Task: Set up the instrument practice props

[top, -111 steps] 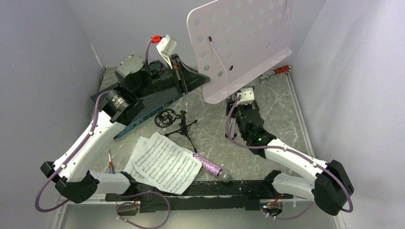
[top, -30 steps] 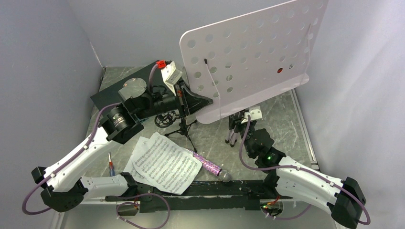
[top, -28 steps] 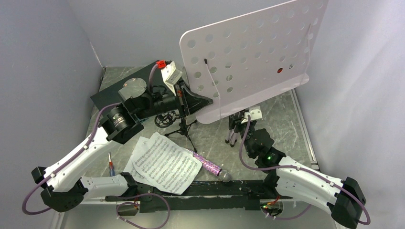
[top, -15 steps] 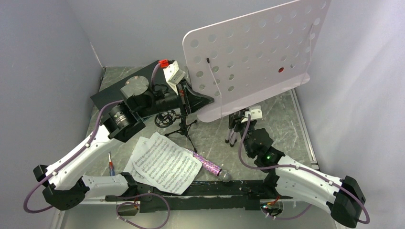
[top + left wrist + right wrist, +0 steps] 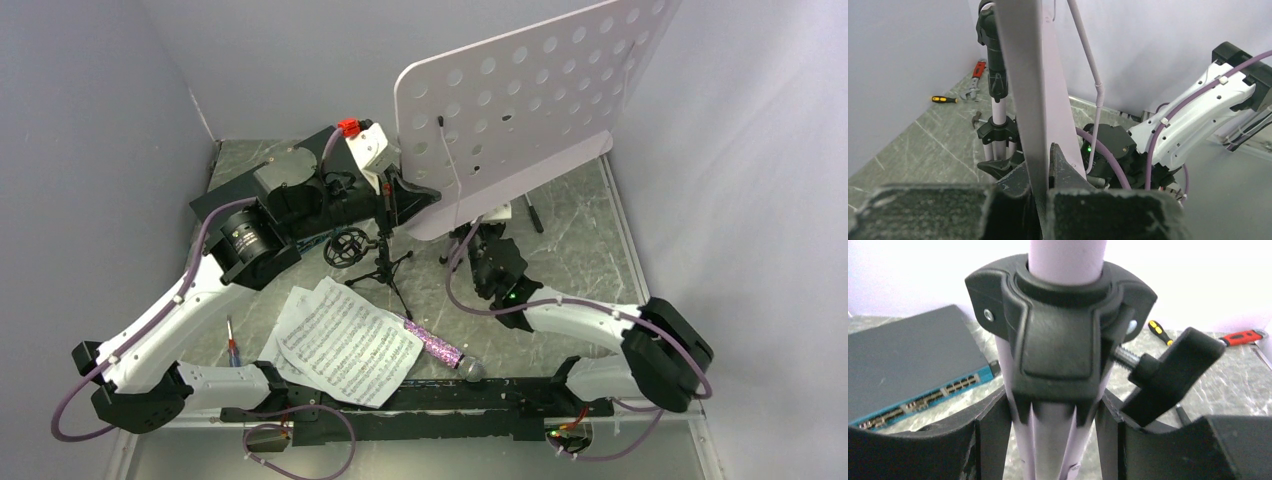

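The pale-lilac perforated music stand (image 5: 520, 110) hangs tilted over the back of the table. My left gripper (image 5: 390, 205) is shut on the lower left edge of its plate (image 5: 1020, 75); in the left wrist view both jaws pinch that edge. My right gripper (image 5: 478, 240) is shut on the stand's folded silver tripod legs (image 5: 1048, 435), just below the black collar (image 5: 1058, 335). Two sheet-music pages (image 5: 345, 340) lie at the front centre. The purple glitter microphone (image 5: 435, 348) lies beside them. The small black mic stand (image 5: 365, 255) stands just behind the pages.
A dark flat box with a teal edge (image 5: 903, 360) lies at the back left, under my left arm. A red wrench (image 5: 975, 77) and a yellow-handled screwdriver (image 5: 944, 99) lie by the back wall. Grey walls close in on both sides.
The stand's plate has tilted. My right arm has moved left with the tripod legs in its grip. My left gripper keeps its hold on the plate edge.
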`<state>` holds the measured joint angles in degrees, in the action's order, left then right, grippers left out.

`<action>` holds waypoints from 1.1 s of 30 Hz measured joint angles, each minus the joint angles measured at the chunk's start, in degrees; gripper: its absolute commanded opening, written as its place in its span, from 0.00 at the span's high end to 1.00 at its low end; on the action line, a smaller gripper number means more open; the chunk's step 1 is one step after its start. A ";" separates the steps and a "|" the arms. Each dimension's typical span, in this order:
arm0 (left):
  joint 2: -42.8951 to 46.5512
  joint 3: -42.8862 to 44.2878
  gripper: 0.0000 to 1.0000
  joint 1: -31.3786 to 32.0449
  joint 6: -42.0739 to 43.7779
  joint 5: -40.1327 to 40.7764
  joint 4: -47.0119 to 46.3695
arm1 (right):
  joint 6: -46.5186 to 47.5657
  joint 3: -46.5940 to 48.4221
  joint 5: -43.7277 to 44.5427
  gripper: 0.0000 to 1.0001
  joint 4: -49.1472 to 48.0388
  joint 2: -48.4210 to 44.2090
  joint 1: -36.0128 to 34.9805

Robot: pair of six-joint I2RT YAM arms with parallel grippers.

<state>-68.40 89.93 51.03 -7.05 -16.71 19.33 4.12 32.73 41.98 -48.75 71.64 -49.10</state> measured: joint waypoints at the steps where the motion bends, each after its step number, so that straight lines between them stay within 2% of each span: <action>1: 0.04 0.00 0.97 0.07 0.50 0.09 0.22 | 0.13 1.09 0.02 1.00 -1.07 1.81 0.28; 7: 1.36 -0.90 0.97 0.07 1.95 3.28 0.44 | 0.59 4.96 -1.81 1.00 -3.34 7.08 1.14; 15: 6.10 -7.37 0.98 0.46 0.50 6.58 -2.99 | 0.55 5.14 -5.64 1.00 1.77 5.40 1.11; 21: 7.02 -9.16 0.97 0.83 -1.68 6.71 -5.14 | -0.76 4.15 -7.30 0.80 9.88 -0.20 1.22; 28: 7.02 -9.99 0.97 1.09 -3.39 6.47 -6.73 | -3.69 4.15 -10.01 0.68 20.00 -5.79 1.62; 29: 6.91 -9.99 0.98 1.09 -3.48 6.38 -6.82 | -4.07 4.15 -10.16 0.65 20.79 -6.25 1.66; 30: 6.69 -9.97 0.97 1.14 -3.63 6.16 -6.88 | -4.39 4.15 -10.38 0.55 21.46 -6.67 1.73; 33: 6.34 -9.90 0.97 1.16 -3.80 5.49 -7.19 | -5.09 3.87 -10.71 0.36 22.64 -7.80 1.81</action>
<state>-62.06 80.03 52.18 -10.85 -11.22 12.14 -0.97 36.60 31.27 -26.11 63.83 -47.29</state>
